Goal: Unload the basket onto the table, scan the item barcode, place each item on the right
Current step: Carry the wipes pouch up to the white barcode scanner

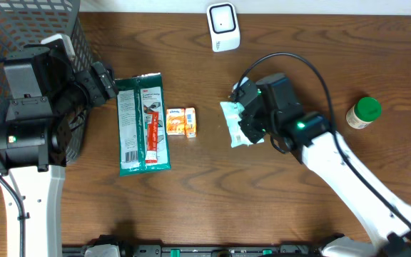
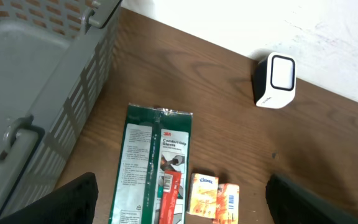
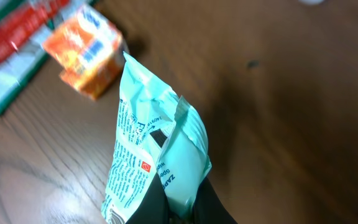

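Observation:
A mint-green wipes packet (image 3: 157, 155) hangs above the table with my right gripper (image 3: 182, 202) shut on its lower end; overhead the same packet (image 1: 232, 123) shows left of the right gripper (image 1: 252, 123). The white barcode scanner (image 1: 222, 27) stands at the table's back edge, and it appears in the left wrist view as the scanner (image 2: 276, 81). My left gripper (image 2: 179, 205) stands open and empty above a green glove package (image 2: 151, 168) and a small orange tissue pack (image 2: 215, 198).
A grey basket (image 1: 27, 28) fills the back left corner. The green glove package (image 1: 143, 123) and orange tissue pack (image 1: 180, 121) lie mid-table. A green-lidded jar (image 1: 363, 112) stands at the right.

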You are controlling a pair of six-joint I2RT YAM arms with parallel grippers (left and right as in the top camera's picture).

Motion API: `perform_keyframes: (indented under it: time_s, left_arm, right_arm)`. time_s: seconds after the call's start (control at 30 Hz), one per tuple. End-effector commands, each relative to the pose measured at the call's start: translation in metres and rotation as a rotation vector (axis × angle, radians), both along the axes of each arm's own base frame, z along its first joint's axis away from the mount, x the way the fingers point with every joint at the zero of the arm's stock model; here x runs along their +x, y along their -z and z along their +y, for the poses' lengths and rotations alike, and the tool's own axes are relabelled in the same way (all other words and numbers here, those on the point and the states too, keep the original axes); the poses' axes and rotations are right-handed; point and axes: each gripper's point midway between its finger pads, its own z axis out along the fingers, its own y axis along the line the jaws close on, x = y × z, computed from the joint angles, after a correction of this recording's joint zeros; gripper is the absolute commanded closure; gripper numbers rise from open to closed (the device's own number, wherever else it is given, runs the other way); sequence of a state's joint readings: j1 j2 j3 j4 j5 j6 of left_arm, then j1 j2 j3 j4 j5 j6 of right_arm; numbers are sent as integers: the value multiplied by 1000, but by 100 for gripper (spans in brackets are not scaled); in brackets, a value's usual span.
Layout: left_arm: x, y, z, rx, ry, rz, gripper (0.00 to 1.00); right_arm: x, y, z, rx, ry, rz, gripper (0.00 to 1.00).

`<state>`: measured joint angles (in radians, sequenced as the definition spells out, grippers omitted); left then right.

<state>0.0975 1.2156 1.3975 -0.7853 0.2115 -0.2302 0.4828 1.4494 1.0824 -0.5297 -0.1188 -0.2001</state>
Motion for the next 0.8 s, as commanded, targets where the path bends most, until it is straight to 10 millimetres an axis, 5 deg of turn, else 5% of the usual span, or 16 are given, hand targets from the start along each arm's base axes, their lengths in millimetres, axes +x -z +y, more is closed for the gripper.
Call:
perform_keyframes:
  time_s: [0.0, 0.33, 0.5, 0.77]
  left_arm:
    - [0, -3, 1, 6, 7, -7, 13]
    - [0, -3, 1, 6, 7, -7, 13]
    - [0, -3, 1, 6, 7, -7, 13]
    - [0, -3, 1, 6, 7, -7, 13]
  right_arm:
    - [0, -45, 1, 62, 7, -114, 99]
    - [16, -156, -28, 87, 119, -542, 99]
    - [41, -195, -39, 34, 204, -717, 99]
    - [92, -269, -26, -45, 227, -825, 99]
